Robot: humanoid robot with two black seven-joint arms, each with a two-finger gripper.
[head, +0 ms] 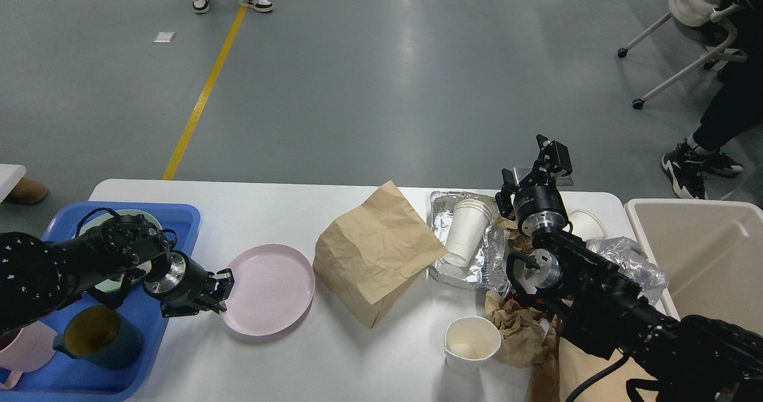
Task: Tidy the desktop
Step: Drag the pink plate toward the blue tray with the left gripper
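The white desktop [310,360] carries a pink plate [271,291] left of centre, its right rim against a crumpled brown paper bag [375,250]. My left gripper [222,290] is at the plate's left rim, its fingers closing on the edge. My right gripper [539,166] is raised above the far right of the desktop, open and empty. Below it lie a foil tray [495,253] with stacked white paper cups [468,229], crumpled brown paper [521,330] and an upright paper cup [472,343].
A blue tray [179,214] at the left holds a green plate [122,218], a dark teal mug [98,336] and a pink mug [21,348]. A beige bin [703,259] stands off the right end. Crumpled foil [632,256] and another cup [587,223] lie near it.
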